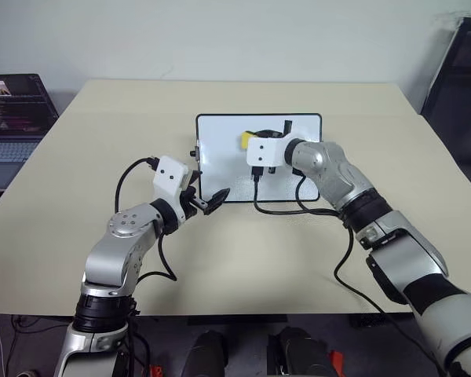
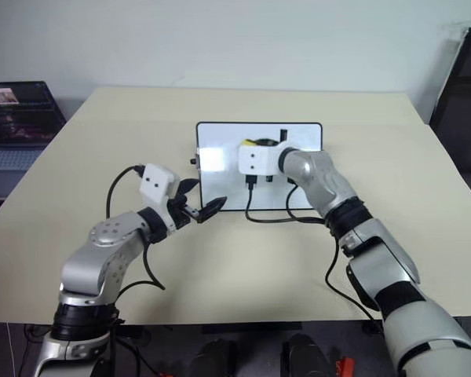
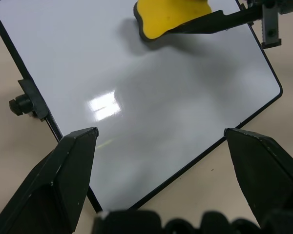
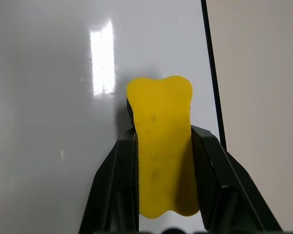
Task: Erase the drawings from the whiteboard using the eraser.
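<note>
Beige bench (image 1: 78,196), whiteboard (image 1: 220,133) propped up near its middle, black frame, side knob toward the left arm. Board surface reads clean in both wrist views; no blue strokes visible, only a glare patch. Right hand (image 4: 161,141) clamped shut on the yellow eraser (image 4: 160,151), over the board's upper part near one frame edge. Left hand (image 3: 161,141) spread wide and empty, hovering at the board's lower corner. Judgement: keep the eraser's dark face flat, press lightly, sweep overlapping passes; steady the frame with the left hand if it slides.
</note>
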Available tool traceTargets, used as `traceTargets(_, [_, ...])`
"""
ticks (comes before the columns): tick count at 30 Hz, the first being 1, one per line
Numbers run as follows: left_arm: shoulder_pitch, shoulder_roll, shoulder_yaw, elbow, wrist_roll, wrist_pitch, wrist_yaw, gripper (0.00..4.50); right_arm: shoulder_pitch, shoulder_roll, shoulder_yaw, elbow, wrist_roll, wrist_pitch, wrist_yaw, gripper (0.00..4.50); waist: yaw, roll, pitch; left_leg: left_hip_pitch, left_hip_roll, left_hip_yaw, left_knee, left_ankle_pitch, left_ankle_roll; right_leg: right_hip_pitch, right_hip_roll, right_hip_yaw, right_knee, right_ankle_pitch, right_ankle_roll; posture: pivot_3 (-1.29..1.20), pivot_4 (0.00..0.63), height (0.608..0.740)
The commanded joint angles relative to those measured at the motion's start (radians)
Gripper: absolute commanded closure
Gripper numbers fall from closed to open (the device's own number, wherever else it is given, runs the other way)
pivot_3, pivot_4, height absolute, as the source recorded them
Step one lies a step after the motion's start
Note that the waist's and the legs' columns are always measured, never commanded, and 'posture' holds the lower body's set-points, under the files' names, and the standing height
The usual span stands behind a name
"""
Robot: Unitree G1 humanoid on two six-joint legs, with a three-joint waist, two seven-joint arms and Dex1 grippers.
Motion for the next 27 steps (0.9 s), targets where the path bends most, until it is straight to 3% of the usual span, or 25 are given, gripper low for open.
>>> traceTargets(1, [0.002,0.008,0.008,-0.007,-0.001,-0.031,-0.01,0.0,0.007,0.002,-0.005,-0.032,0.022,-0.011,0.051,3.4,0.0,0.0,0.0,-0.001,0.0,0.0,0.0,0.0,0.0,-0.001,0.0,0.0,0.0,0.0,0.0,0.0,0.15,0.74])
traceTargets(6, [0.001,0.003,0.001,0.006,0.005,-0.045,-0.015,0.0,0.054,0.003,0.003,-0.09,0.062,0.038,0.204,3.4,0.0,0.0,0.0,-0.001,0.0,0.0,0.0,0.0,0.0,-0.001,0.0,0.0,0.0,0.0,0.0,0.0,0.15,0.74])
traceTargets(9, [-0.006,0.0,-0.002,0.01,0.006,-0.048,-0.016,0.0,0.065,0.006,-0.011,-0.107,0.068,0.06,0.21,3.4,0.0,0.0,0.0,-0.001,0.0,0.0,0.001,0.0,0.0,-0.001,0.0,-0.001,0.001,0.0,0.0,0.0,0.15,0.74])
traceTargets(13, [-0.018,-0.003,-0.01,-0.001,0.003,-0.034,-0.013,0.0,0.013,0.01,-0.057,-0.057,0.052,0.077,0.063,3.4,0.0,0.0,0.0,-0.001,0.0,-0.001,0.001,0.0,0.0,-0.001,0.0,-0.001,0.001,0.0,0.0,0.0,0.15,0.74])
traceTargets(24, [-0.032,-0.002,-0.013,-0.002,-0.004,-0.023,-0.013,0.0,0.09,-0.01,-0.013,-0.162,0.072,0.117,0.228,3.4,0.0,0.0,0.0,-0.001,0.0,0.0,0.0,0.0,0.0,-0.001,0.0,0.0,0.0,0.0,0.0,0.0,0.15,0.74])
traceTargets(27, [-0.031,-0.003,-0.015,-0.001,-0.005,-0.023,-0.014,0.0,0.12,-0.02,-0.038,-0.211,0.072,0.132,0.208,3.4,0.001,0.0,0.0,-0.001,0.0,0.0,0.001,0.0,0.0,-0.001,0.0,-0.001,0.001,0.0,0.0,0.0,0.15,0.74])
